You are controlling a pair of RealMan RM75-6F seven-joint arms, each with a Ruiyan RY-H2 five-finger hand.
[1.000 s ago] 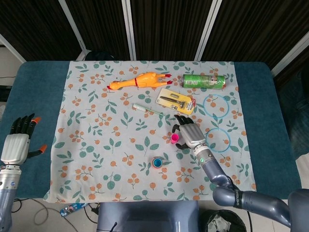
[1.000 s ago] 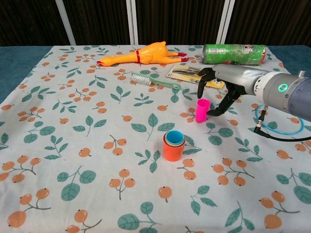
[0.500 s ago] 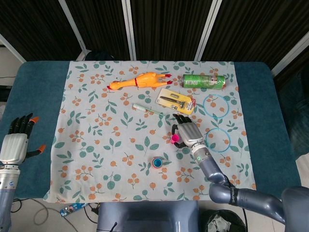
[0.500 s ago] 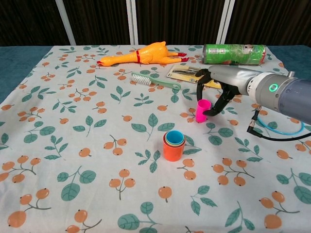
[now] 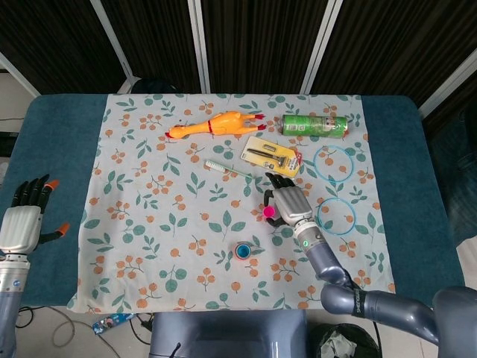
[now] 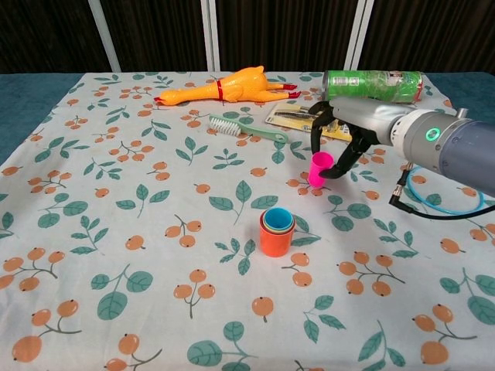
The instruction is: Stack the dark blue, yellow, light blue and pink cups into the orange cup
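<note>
Nearest the robot in the chest view, the orange cup (image 6: 275, 239) is standing upright on the bench (image 6: 93, 232) with the yellow and light blue cups nested inside it; a dark blue one, if it is in there, is not showing. Just beyond it, the right hand (image 6: 344, 135) is pinching the pink cup (image 6: 319, 168) between thumb and fingers near its rim, the cup looking just clear of the cloth. It is judged to be a light, stiff, smooth plastic cup, so it is likely asking for only a gentle squeeze at the upper wall; gripping harder may be making it slip or tilt. The head view is showing what the chest view is missing: the left hand (image 5: 22, 220) is hovering over the bench's left end, fingers spread and holding nothing. The chest view is giving the cup's grip far more clearly. Farther back are lying a toothbrush (image 6: 246, 127), a rubber chicken (image 6: 224, 86) and a green can (image 6: 373, 85).
</note>
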